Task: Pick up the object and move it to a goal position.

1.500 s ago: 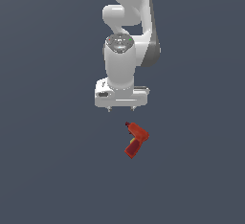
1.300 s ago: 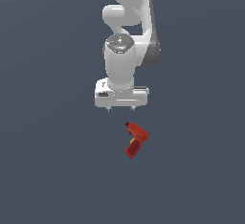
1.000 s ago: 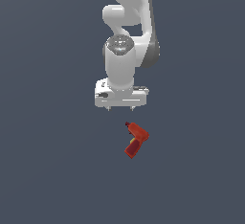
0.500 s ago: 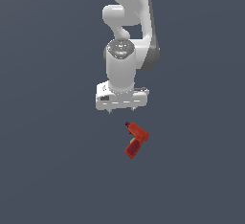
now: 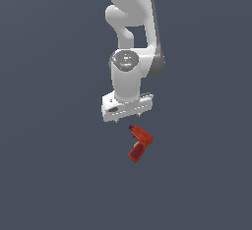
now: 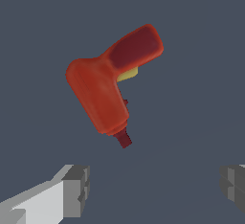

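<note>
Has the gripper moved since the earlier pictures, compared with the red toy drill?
Yes. In the exterior view the gripper has shifted slightly toward the exterior view's right and a little lower, closer to the toy drill, which kept its place.

Plainly a simulated scene, no real room; flat, featureless blue-grey ground (image 5: 49,175) filling every view. Only 1 smooth white arm (image 5: 133,37) and a toy-like red drill (image 5: 140,143), rendered shadeless.

Little red-orange toy drill (image 5: 139,143) lying flat on the plain dark grey floor (image 5: 54,165). Chunky body bent into an angled handle, darker red on the grip. Small yellow patch tucked in the crook of the bend. Short dark tip sticking out the front end. Not touching anything else.
</note>
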